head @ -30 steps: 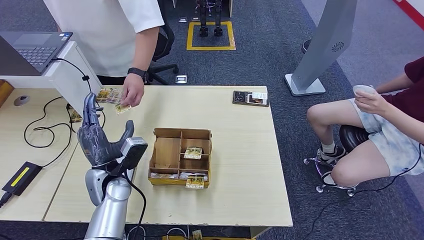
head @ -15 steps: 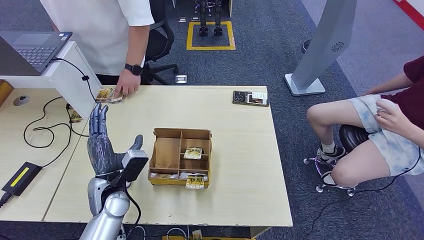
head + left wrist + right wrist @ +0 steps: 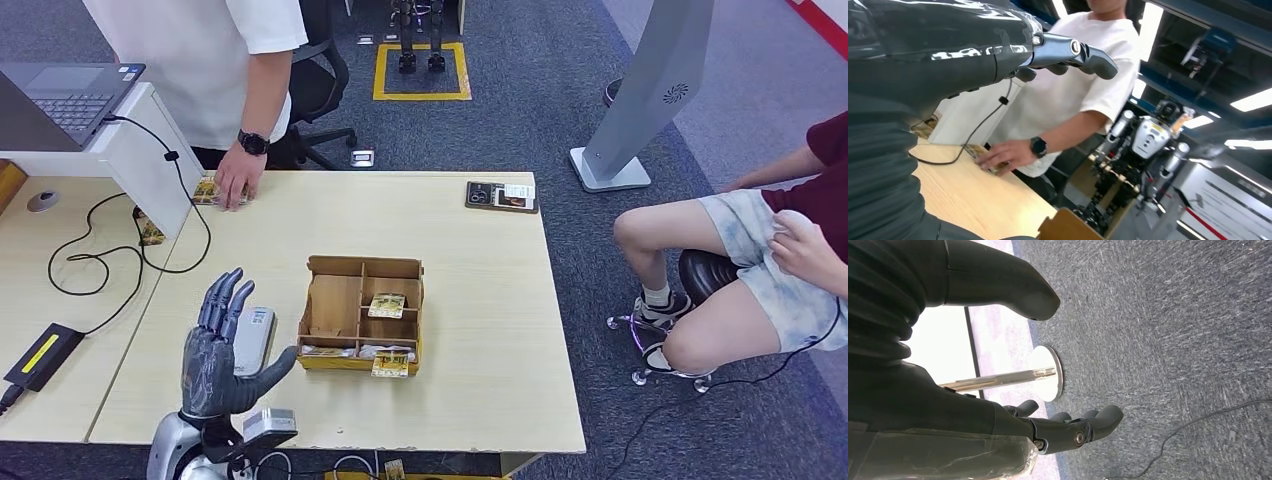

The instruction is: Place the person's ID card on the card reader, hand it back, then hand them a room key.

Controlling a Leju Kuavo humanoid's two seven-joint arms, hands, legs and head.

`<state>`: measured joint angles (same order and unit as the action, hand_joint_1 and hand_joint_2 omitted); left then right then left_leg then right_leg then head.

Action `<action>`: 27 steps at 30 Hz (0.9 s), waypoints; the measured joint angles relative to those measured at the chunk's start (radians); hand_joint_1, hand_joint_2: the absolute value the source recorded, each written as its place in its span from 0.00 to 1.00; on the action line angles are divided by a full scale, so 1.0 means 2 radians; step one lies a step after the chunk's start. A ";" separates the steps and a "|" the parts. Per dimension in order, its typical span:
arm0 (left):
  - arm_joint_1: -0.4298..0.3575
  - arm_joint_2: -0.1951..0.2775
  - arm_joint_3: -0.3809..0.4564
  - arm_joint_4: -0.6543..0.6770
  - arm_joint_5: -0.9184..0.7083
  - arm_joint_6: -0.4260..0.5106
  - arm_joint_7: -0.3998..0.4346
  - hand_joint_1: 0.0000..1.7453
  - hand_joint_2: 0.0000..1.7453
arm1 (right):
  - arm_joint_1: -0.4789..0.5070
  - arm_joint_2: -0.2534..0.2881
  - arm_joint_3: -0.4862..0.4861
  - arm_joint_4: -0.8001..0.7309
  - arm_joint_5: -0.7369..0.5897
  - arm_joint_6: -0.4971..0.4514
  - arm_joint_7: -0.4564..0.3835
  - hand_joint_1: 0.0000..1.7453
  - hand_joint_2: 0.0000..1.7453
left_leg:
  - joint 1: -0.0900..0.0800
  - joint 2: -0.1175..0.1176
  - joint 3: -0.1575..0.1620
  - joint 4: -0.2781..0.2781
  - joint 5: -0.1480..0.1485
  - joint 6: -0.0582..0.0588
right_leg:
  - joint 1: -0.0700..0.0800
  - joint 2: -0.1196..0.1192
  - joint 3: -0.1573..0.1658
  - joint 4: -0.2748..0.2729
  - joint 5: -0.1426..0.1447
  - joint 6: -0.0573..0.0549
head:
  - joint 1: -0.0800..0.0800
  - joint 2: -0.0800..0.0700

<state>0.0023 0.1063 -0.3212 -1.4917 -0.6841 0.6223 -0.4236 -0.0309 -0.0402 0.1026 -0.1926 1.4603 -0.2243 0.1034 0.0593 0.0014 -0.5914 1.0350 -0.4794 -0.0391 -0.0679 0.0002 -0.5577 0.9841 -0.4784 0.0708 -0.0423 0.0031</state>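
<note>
Left robot hand [image 3: 222,345]: drawn back near from the person, fingers spread wide, empty | card reader [image 3: 253,340]: uncovered beside it, bare | person's hand [image 3: 232,186] presses cards [image 3: 207,190] at surface's far left edge | right robot hand [image 3: 1068,427]: hanging, loosely curled, empty | handover apparently finished.

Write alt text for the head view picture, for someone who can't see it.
The robot's left hand is raised, fingers spread and empty, above a pale wooden table, next to a small grey device and a cardboard box of cards. Across the table, a person's hand rests on cards at the far edge.
</note>
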 joint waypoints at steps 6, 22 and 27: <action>0.032 0.027 -0.009 -0.023 0.008 -0.010 -0.021 0.00 1.00 | 0.001 -0.003 0.002 0.000 0.000 -0.002 -0.004 0.00 1.00 | 0.000 0.000 0.000 0.000 0.000 0.000 | 0.000 0.000 0.000 0.000 0.000 0.000 | 0.000 0.000; 0.056 0.103 -0.065 -0.019 -0.119 -0.031 0.050 0.00 1.00 | -0.001 -0.009 0.015 0.000 0.001 0.002 -0.005 0.00 1.00 | 0.000 0.000 0.000 0.000 0.000 0.000 | 0.000 0.000 0.000 0.000 0.000 0.000 | 0.000 0.000; 0.046 0.104 -0.075 0.000 -0.184 -0.017 0.106 0.00 1.00 | -0.002 -0.009 0.019 0.000 0.001 0.002 -0.004 0.00 1.00 | 0.000 0.000 0.000 0.000 0.000 0.000 | 0.000 0.000 0.000 0.000 0.000 0.000 | 0.000 0.000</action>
<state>0.0948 0.3140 -0.4710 -1.4924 -1.0513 0.5884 -0.2123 -0.0339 -0.0584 0.1404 -0.1926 1.4617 -0.2210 0.0948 0.0594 0.0011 -0.5914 1.0350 -0.4795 -0.0390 -0.0679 -0.0002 -0.5576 0.9840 -0.4790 0.0713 -0.0425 0.0031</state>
